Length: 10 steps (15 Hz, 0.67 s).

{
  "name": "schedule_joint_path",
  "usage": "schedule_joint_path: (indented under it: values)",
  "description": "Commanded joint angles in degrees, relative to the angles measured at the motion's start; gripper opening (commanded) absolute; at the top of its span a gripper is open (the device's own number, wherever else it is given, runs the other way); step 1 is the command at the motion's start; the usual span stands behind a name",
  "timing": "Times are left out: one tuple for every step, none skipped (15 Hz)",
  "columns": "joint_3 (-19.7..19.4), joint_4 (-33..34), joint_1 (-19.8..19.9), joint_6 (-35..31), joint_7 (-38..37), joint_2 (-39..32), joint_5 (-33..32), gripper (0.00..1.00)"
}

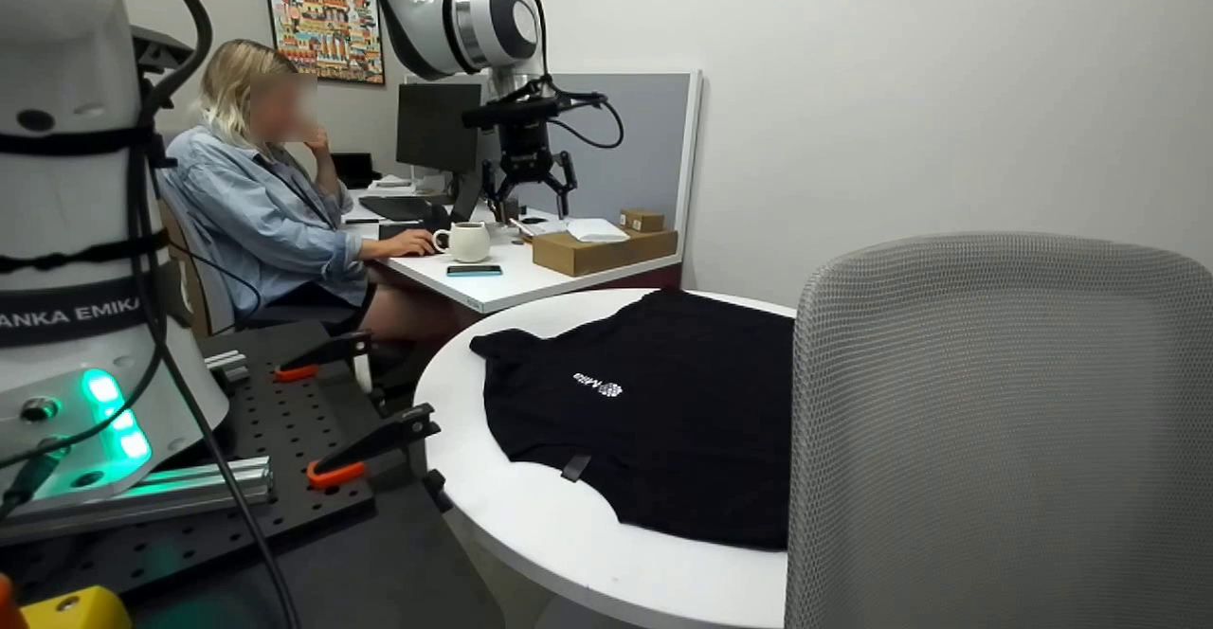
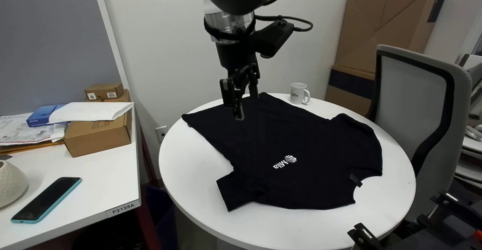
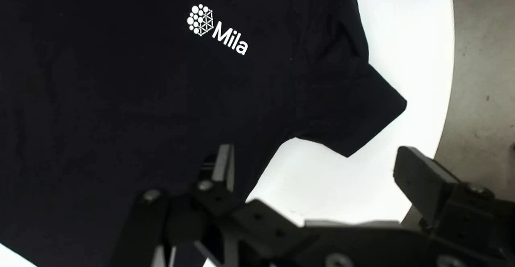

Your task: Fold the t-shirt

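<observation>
The black t-shirt (image 1: 682,421) lies spread out on the round white table (image 1: 569,553). It also shows whole in an exterior view (image 2: 308,141), with both sleeves out and a white "Mila" print on the chest. In the wrist view the t-shirt (image 3: 141,98) fills the left, with one sleeve pointing right. My gripper (image 2: 247,107) hangs above the table, over the shirt's hem half. In the wrist view the gripper (image 3: 314,152) is wide open and empty. One finger is over the shirt, the other over the table edge; bare table shows between them. It is also in an exterior view (image 1: 531,210).
A white mug (image 2: 298,93) stands at the table's back edge. A grey mesh chair (image 1: 995,421) stands against the table and hides part of the shirt. A desk (image 2: 98,182) with cardboard boxes (image 2: 99,133) and a phone (image 2: 47,199) is close by. A person (image 1: 265,193) sits there.
</observation>
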<state>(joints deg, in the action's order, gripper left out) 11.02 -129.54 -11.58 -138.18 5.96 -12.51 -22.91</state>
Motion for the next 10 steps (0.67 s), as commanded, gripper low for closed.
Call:
schedule_joint_path:
  values:
    - [-0.88, 2.37, -2.37, -1.57, -0.43, -5.15, -5.4, 1.0]
    - [-1.08, 2.64, -2.91, -2.5, -0.86, -6.39, -6.63, 1.0]
    - [-1.28, 2.93, -3.35, -3.23, -1.0, -7.39, -7.58, 1.0]
    - [-1.42, 3.1, -3.73, -4.26, -1.04, -8.47, -8.21, 1.0]
    - [-1.57, 3.37, -4.05, -5.06, -0.96, -9.48, -8.57, 1.0]
    - [-1.68, 3.48, -4.32, -6.1, -0.96, -10.58, -8.69, 1.0]
    - [-1.83, 3.66, -4.56, -6.76, -0.84, -11.44, -8.66, 1.0]
    - [-1.95, 3.74, -4.7, -7.4, -0.76, -12.5, -8.21, 1.0]
    - [-2.21, 3.87, -4.94, -7.87, -0.8, -13.29, -8.17, 1.0]
    - [-2.43, 3.84, -5.05, -8.31, -0.78, -14.26, -7.91, 1.0]
